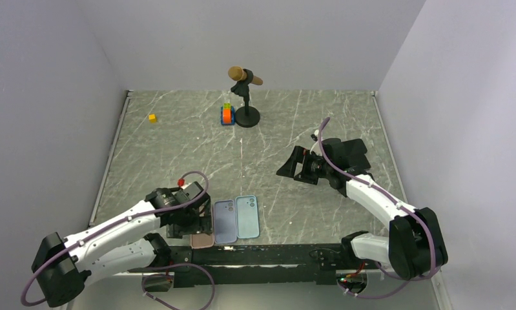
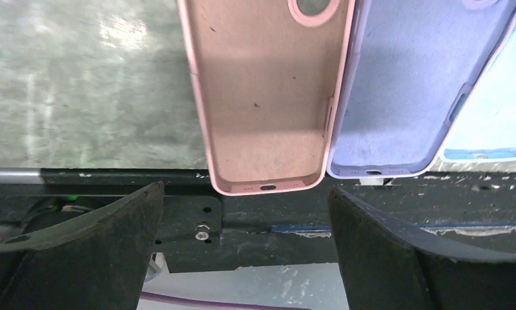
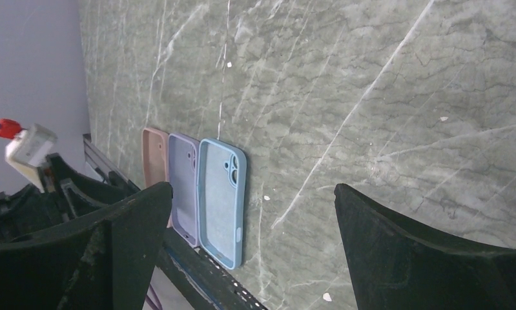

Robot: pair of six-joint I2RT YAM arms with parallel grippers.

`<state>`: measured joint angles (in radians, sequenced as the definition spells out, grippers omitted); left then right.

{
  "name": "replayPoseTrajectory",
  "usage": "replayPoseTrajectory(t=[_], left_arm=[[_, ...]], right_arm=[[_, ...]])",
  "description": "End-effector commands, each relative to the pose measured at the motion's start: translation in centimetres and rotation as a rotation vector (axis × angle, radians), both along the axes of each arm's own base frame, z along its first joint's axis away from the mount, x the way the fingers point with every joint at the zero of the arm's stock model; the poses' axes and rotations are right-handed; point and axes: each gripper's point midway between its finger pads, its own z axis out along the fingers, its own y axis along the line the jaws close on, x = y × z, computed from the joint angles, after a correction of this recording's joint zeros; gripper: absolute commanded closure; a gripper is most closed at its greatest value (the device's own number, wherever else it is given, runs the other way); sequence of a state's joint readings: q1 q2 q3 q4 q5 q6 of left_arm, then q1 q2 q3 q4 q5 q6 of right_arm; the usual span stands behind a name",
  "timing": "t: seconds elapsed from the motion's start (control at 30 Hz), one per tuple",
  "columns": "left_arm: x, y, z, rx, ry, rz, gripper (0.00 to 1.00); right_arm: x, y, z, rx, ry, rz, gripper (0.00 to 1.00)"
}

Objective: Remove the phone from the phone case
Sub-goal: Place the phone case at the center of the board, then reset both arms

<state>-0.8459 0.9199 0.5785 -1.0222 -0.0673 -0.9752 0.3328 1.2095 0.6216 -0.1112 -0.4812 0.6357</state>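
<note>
Three phone cases lie side by side at the table's near edge, insides up: pink (image 1: 202, 240), lilac (image 1: 225, 221) and light blue (image 1: 247, 216). No phone shows in any of them. My left gripper (image 1: 197, 227) is open and empty, hovering at the pink case's near end. In the left wrist view the pink case (image 2: 268, 97) sits between and beyond the fingers of the left gripper (image 2: 245, 200), with the lilac case (image 2: 403, 84) and the blue case (image 2: 494, 116) to its right. My right gripper (image 1: 287, 169) is open and empty above the mid table. Its wrist view shows the blue case (image 3: 219, 194) ahead.
A microphone on a black stand (image 1: 245, 77) stands at the back, with an orange and blue block stack (image 1: 227, 115) beside it and a small yellow cube (image 1: 152, 117) at the far left. A black rail (image 1: 261, 255) runs along the near edge, under the cases' ends.
</note>
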Motion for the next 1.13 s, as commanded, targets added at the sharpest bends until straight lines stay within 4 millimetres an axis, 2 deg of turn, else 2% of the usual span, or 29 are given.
replayPoseTrajectory(t=[0.0, 0.1, 0.17, 0.27, 0.37, 0.53, 0.67, 0.8, 0.9, 0.97, 1.1], left_arm=[[2.0, 1.6, 3.0, 0.073, -0.119, 0.074, 0.01], [3.5, 2.3, 5.1, 0.081, -0.224, 0.123, 0.0], [5.0, 2.0, 6.9, 0.038, -0.322, 0.146, 0.01], [8.3, 0.2, 11.1, -0.094, -0.538, 0.123, 0.01], [11.4, -1.3, 16.8, -0.173, -0.772, 0.036, 0.01], [14.2, -2.9, 26.2, -0.285, -1.104, -0.048, 0.01], [14.6, -3.1, 31.2, -0.336, -1.307, -0.095, 0.01], [14.0, -1.4, 33.7, -0.337, -1.442, -0.084, 0.01], [13.3, 0.0, 34.8, -0.345, -1.513, -0.052, 0.01], [13.0, 0.8, 35.2, -0.347, -1.542, -0.032, 0.01], [12.8, 1.8, 35.0, -0.315, -1.555, -0.014, 0.0]], right_arm=[[0.5, 0.1, 0.9, -0.004, -0.055, 0.007, 0.0], [0.7, -0.6, 0.9, -0.046, -0.064, -0.016, 0.0], [0.9, -1.4, 1.2, -0.089, -0.085, -0.046, 0.0], [1.4, -3.1, 2.1, -0.169, -0.127, -0.109, 0.0], [1.8, -5.0, 3.7, -0.239, -0.183, -0.186, 0.0], [1.5, -6.4, 8.5, -0.216, -0.352, -0.258, 0.0], [0.4, -7.8, 14.0, -0.162, -0.542, -0.325, 0.0], [-1.7, -10.2, 19.7, -0.141, -0.732, -0.415, 0.0], [-3.2, -11.5, 22.7, -0.121, -0.833, -0.463, 0.0], [-3.9, -11.9, 23.7, -0.108, -0.881, -0.477, 0.0], [-3.8, -13.6, 23.2, -0.15, -0.863, -0.563, 0.0]])
